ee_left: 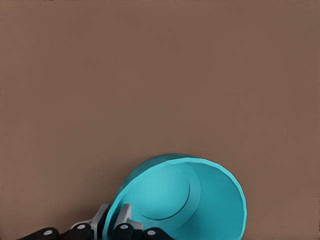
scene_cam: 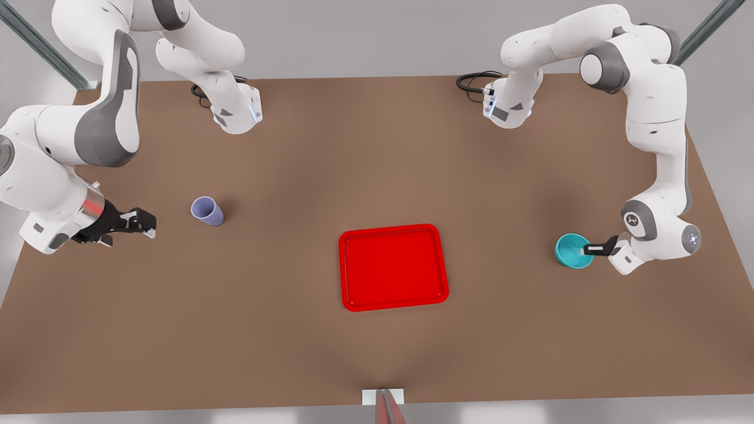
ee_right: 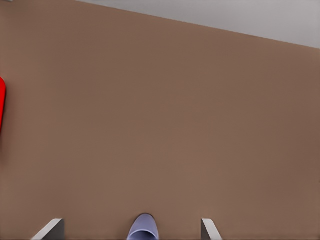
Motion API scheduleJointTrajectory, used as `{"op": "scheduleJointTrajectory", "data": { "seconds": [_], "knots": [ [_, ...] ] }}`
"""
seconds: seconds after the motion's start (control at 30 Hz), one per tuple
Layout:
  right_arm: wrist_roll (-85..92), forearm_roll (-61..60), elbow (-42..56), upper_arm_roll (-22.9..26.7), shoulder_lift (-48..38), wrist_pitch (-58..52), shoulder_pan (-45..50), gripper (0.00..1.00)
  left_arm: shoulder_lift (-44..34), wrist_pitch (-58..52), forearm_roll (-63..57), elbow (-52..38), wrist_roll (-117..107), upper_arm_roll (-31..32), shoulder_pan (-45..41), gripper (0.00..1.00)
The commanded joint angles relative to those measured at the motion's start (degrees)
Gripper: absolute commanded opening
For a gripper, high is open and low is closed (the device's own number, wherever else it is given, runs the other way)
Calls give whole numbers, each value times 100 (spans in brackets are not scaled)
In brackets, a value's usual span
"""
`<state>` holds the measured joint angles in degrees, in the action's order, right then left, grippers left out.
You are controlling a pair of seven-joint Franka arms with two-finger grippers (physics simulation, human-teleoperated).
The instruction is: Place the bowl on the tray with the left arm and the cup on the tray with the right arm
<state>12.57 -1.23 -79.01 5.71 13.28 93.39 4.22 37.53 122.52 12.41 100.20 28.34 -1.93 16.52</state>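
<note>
The teal bowl (scene_cam: 572,250) is on the brown table at the front view's right. My left gripper (scene_cam: 589,249) reaches in from its right side, shut on the bowl's rim (ee_left: 200,200), one finger (ee_left: 106,220) outside the wall and one inside. The lavender cup (scene_cam: 207,211) stands upright at the front view's left. My right gripper (scene_cam: 146,224) is open, a short way to the cup's left and apart from it. In the right wrist view the cup (ee_right: 144,227) lies between the spread fingertips (ee_right: 50,230). The red tray (scene_cam: 392,228) lies flat mid-table, with nothing on it.
Both arm bases (scene_cam: 235,115) stand at the table's far edge with black cables beside them. A small white marker (scene_cam: 383,396) sits at the near edge. Open brown tabletop (scene_cam: 306,176) separates each object from the tray.
</note>
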Motion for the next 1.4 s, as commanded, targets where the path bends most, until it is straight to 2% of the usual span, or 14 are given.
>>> {"op": "scheduleJointTrajectory", "data": {
  "seconds": [0.0,0.13,0.3,0.4,0.57,0.87,0.9,0.93,1.1,1.13,1.2,1.23,1.3,1.37],
  "knots": [
    [0,0,0,0,0,4,-1,100,0,0,7,0,-4,0,0,21],
    [0,0,0,0,0,-5,-1,100,-35,-9,24,0,-13,18,-9,21],
    [0,0,0,0,0,-5,-9,100,-167,-132,824,-9,-22,18,-167,21],
    [0,0,0,0,0,4,-9,100,-475,-228,982,-316,-583,0,-1484,21],
    [0,0,0,0,0,-5,-9,100,-317,-185,1070,-888,-4187,26,-3796,21],
    [0,0,-9,0,0,-14,-9,100,281,475,1290,-897,-4838,44,-4456,21],
    [0,0,-9,0,0,-23,-9,100,299,475,1272,-897,-4821,44,-4456,34],
    [0,0,-9,0,0,-14,-9,100,325,483,1237,-897,-4777,35,-4482,100],
    [0,0,-9,0,0,-22,-9,100,211,405,816,-1019,-4724,-26,-4500,100],
    [0,0,-9,0,0,-14,-18,100,44,1,236,-1256,-4689,-254,-4465,100],
    [0,0,-9,0,0,-23,-18,100,-597,-2257,-248,-2101,-3284,-1309,-4403,100],
    [0,0,-9,18,0,-23,-18,100,-1019,-2750,-669,-2118,-2519,-1538,-4342,100],
    [0,0,-9,9,0,-23,-18,100,-1793,-3453,-1786,-2118,-1938,-994,-3709,100],
    [0,0,0,18,0,-14,-18,100,-2267,-3946,-1848,-2057,-1946,-545,-3296,100]
  ]
}}
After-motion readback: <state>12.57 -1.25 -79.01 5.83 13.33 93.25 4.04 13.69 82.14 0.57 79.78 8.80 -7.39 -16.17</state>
